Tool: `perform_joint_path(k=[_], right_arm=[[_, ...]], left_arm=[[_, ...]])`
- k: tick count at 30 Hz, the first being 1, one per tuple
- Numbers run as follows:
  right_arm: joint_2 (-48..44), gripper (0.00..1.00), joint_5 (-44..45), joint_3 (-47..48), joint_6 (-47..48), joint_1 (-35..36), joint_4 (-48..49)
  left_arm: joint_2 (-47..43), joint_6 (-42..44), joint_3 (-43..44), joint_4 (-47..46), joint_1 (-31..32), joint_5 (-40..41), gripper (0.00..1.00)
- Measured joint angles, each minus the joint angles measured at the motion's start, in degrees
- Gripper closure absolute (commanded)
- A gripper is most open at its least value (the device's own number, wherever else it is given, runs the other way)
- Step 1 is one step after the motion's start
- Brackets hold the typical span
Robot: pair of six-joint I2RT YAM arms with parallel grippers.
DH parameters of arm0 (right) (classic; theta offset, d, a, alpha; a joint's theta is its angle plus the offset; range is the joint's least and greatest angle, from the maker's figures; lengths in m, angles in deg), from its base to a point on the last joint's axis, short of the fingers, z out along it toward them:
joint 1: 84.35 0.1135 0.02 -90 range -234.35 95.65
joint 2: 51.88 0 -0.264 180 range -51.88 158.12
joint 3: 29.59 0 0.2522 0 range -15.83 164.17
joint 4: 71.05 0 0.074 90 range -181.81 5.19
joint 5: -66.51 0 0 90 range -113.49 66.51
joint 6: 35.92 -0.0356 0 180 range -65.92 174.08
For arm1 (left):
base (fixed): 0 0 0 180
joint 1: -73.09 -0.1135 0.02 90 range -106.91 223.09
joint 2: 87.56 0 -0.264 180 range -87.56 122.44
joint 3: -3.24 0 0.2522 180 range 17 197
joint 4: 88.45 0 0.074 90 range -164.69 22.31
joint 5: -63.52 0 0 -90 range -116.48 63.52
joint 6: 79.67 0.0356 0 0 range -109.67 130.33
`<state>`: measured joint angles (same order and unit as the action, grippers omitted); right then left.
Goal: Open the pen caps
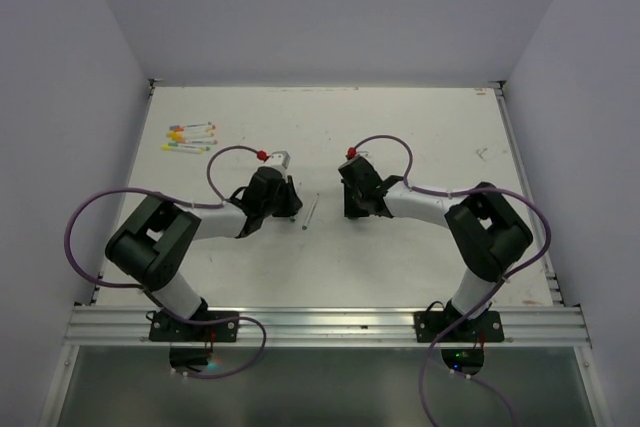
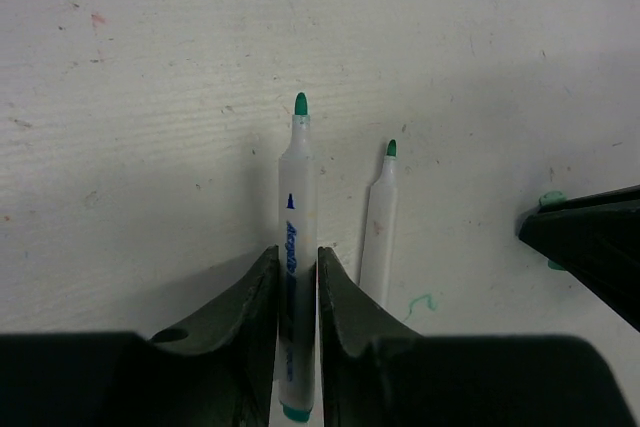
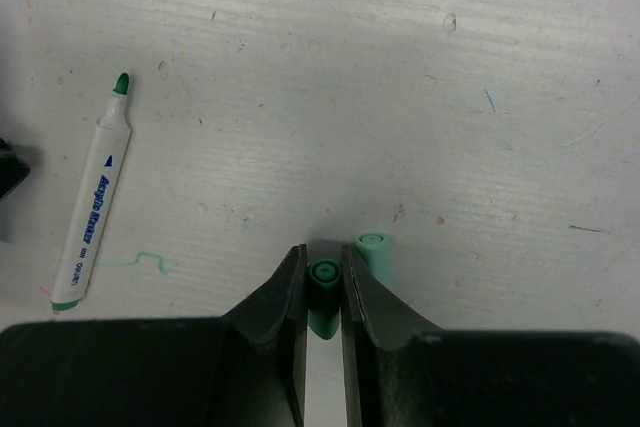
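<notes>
pen [image 2: 297,187] sits clamped btwn left gripper [image 2: 297,259] fingers, tip fwd; right gripper [image 3: 322,259] pinched on green cap [image 3: 323,277].

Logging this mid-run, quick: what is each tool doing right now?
Left tool: closed on an uncapped green-tipped pen.
Right tool: closed on a green cap.

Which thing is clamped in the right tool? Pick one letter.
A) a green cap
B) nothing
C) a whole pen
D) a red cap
A: the right tool is shut on a green cap, whose closed end faces the wrist camera.
</notes>
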<state>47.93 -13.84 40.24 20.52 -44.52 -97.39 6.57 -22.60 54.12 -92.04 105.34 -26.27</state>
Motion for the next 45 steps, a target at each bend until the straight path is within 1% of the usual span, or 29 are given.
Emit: perform_joint_path(k=[3,4,7,8,11,19,24,26,27,29,30,31,33,34,35,36,38,39,41,45], right_arm=[[-0.1,0.79,0.6,0.0,0.1,0.0,-0.5],[-0.1,0.76,0.8,0.0,0.1,0.0,-0.6],[-0.1,0.72,1.2,0.0,0.2,0.1,-0.7],[-0.1,0.66,1.2,0.0,0.1,0.2,-0.7],[-0.2,0.57,1.2,0.0,0.1,0.4,-0.4],[-0.6,0.53,1.2,-0.2,0.2,0.6,-0.3],[-1.7,0.51,1.1,-1.0,0.5,0.7,-0.7],[-2.6,0.46,0.9,-1.1,0.7,0.7,-1.1],[-3.3,0.44,0.8,-1.1,0.9,0.7,-1.2],[-5.4,0.35,0.6,-1.1,1.1,0.7,-1.6],[-6.6,0.32,0.5,-1.1,1.3,0.8,-1.8],[-8.0,0.27,0.3,-1.1,1.4,0.8,-2.0],[-10.6,0.22,0.1,-1.0,1.6,1.0,-2.7],[-12.0,0.13,0.0,-0.8,1.8,1.0,-3.3],[-12.7,0.08,0.0,-0.5,1.9,1.0,-3.8],[-13.3,0.06,0.1,0.3,2.3,1.0,-4.9],[-13.6,0.04,0.9,2.3,3.0,1.1,-6.8],[-13.6,0.03,1.8,3.5,3.2,1.1,-8.0],[-13.6,0.02,4.7,5.4,3.7,1.1,-10.8],[-13.6,0.05,9.8,7.4,4.2,1.1,-15.4]], left_arm=[[-0.7,-1.1,-1.6,-1.6,0.0,0.7,0.75],[-1.1,-1.4,-2.4,-2.3,0.0,0.8,0.74],[-1.9,-2.4,-3.7,-3.4,0.0,1.4,0.74],[-2.0,-2.6,-3.9,-3.6,0.0,1.6,0.73],[-2.3,-3.1,-4.4,-3.9,0.0,1.9,0.73],[-4.4,-3.5,-6.2,-3.6,0.0,1.9,0.70],[-6.9,-3.5,-6.7,-0.2,0.0,2.0,0.67],[-8.0,-3.5,-6.7,1.8,0.0,2.2,0.66],[-8.8,-3.5,-6.7,3.2,0.0,2.6,0.64],[-10.7,-3.5,-6.7,6.0,0.0,3.8,0.60],[-11.5,-3.8,-6.7,7.0,0.0,4.5,0.47],[-12.9,-3.9,-6.7,8.3,0.0,5.5,0.44],[-15.7,-4.8,-6.7,10.7,0.0,7.7,0.39],[-17.1,-5.0,-6.6,11.9,-0.1,8.8,0.37],[-18.3,-5.0,-6.3,13.3,-0.2,9.8,0.34],[-19.3,-5.2,-5.7,14.9,-0.4,10.8,0.19],[-20.4,-5.2,-3.7,17.5,-1.5,12.8,0.03],[-20.5,-5.2,-2.5,18.5,-2.4,13.6,0.00],[-20.4,-5.4,-0.1,19.9,-5.8,13.6,0.00],[-17.8,-5.5,4.3,21.0,-16.8,12.2,0.00]])
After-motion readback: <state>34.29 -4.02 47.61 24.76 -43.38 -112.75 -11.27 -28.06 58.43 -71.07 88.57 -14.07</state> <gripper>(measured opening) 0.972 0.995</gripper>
